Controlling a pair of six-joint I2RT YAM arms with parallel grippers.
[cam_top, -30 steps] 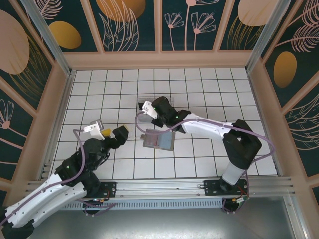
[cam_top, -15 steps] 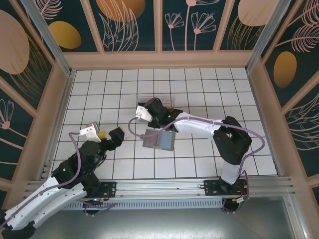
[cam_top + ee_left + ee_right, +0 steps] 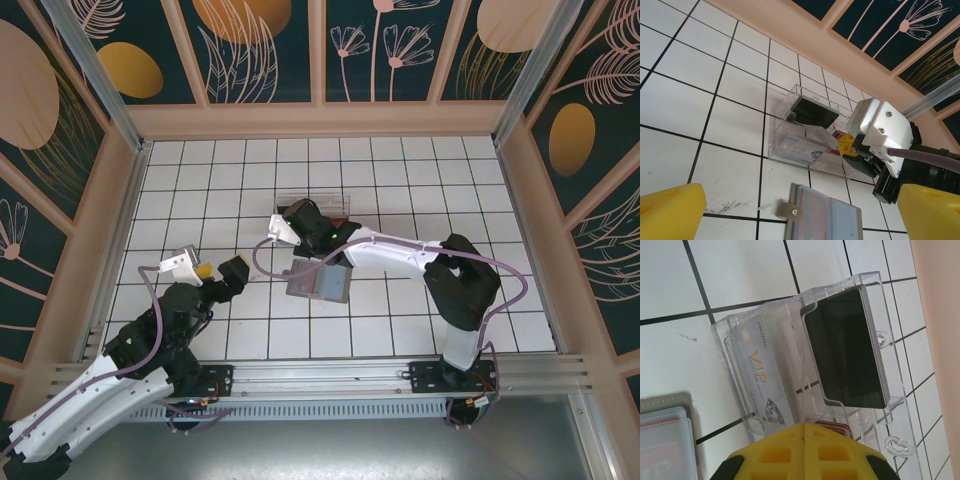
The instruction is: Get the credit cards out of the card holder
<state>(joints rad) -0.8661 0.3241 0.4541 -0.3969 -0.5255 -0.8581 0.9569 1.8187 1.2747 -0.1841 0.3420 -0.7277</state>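
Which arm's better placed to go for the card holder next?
Left, probably. The left gripper is open, empty and faces the card holder. The right gripper is shut over the clear tray, beyond the holder.

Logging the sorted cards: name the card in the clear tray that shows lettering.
The pale card marked VIP, beside the plain black card; the red card is mostly hidden by the right gripper.

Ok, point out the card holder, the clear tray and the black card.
card holder (image 3: 318,283): top view, middle of its grey panels.
clear tray (image 3: 777,125): left wrist view, bare left end.
black card (image 3: 847,352): right wrist view, middle of its face.
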